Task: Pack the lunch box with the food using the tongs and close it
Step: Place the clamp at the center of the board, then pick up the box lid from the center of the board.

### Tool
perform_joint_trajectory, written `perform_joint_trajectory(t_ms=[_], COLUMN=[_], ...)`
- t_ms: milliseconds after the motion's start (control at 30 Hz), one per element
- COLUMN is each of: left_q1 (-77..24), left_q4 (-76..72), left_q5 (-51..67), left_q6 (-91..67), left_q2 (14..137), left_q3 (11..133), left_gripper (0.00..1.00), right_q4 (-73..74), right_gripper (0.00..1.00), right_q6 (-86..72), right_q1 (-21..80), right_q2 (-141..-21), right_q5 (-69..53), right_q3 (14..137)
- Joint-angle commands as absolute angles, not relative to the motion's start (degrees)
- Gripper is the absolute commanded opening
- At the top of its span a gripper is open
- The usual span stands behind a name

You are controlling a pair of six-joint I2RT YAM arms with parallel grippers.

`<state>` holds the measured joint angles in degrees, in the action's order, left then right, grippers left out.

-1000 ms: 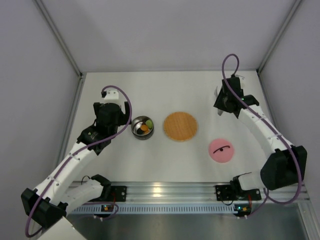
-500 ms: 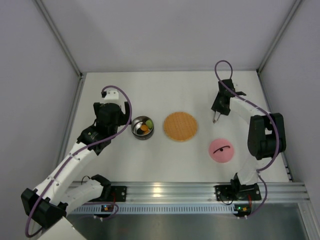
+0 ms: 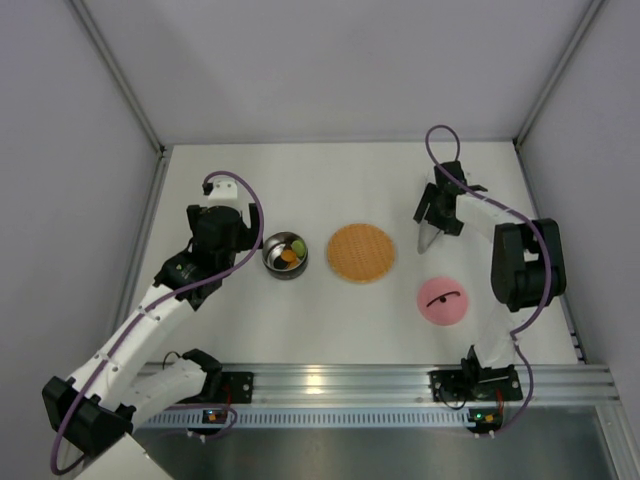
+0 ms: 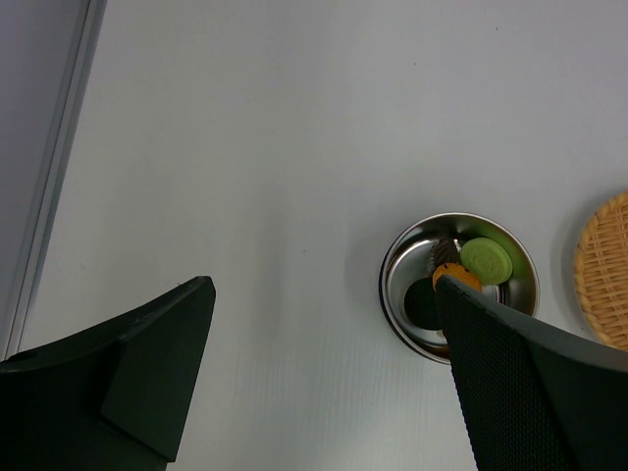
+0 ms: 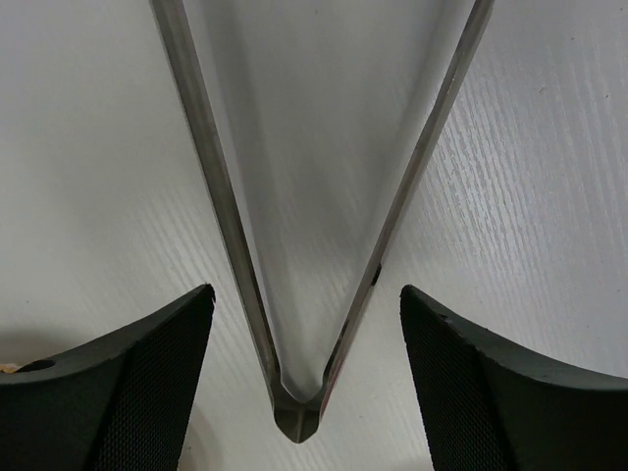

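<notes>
Right wrist view looks straight down on the tongs [image 5: 294,412], which lie in a V between the fingers of the right claw [image 5: 305,291]. Their joined end sits close in toward the wrist, and the two narrow arms spread away ahead of it over the white table [image 5: 549,147]. This claw stands partly spread, with a strip of bare table showing between each finger and the nearer arm, so it grips nothing. In the top external view the pink lid [image 3: 443,302] rests dome up near this claw, on the side toward the arms' bases, and the orange woven disc [image 3: 361,252] lies off to the claw's left. The left claw [image 4: 322,285] is spread wide and empty. The lunch box [image 4: 400,257] stands just ahead of its right finger, partly hidden by it, with the food [image 4: 486,258] inside: green, orange, black and dark brown pieces. No piece shows loose on the table, so packing looks done and closing is probably what remains. The tongs look light, springy and slick. They would likely skid if nudged, and are best taken across both arms about midway along. The lid seems light and rigid, and its smooth dome offers no purchase. The thin black handle [image 3: 443,296] is the place to pinch, across its narrow width. The lid should come down level, or it may slide off the shiny steel rim.
</notes>
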<state>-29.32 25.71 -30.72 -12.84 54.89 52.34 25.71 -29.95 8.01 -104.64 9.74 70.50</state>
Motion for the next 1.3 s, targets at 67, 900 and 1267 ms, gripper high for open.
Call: perform_joint_trajectory(t_ms=[67,900,1267], left_q1=[-29.53,-52.62,-69.17], left_q4=[25.14,22.52,2.64], left_q5=[-30.85,-13.44,-14.86], left_q6=[-12.31,-19.07,-13.01], left_q2=[53.97,71.44,103.43], left_q3=[54.40,67.05,78.21], left_gripper=[0.99,0.99,0.99], right_q4=[23.20,31.89,41.91], right_gripper=[0.78,0.80,0.81], right_q6=[-28.74,-27.69,-26.28], right_q1=[6.94,6.94,6.86], right_q2=[-98.72,-45.01,-38.85], right_q5=[10.02,7.03,11.95], right_q3=[70.14,46.58,52.38])
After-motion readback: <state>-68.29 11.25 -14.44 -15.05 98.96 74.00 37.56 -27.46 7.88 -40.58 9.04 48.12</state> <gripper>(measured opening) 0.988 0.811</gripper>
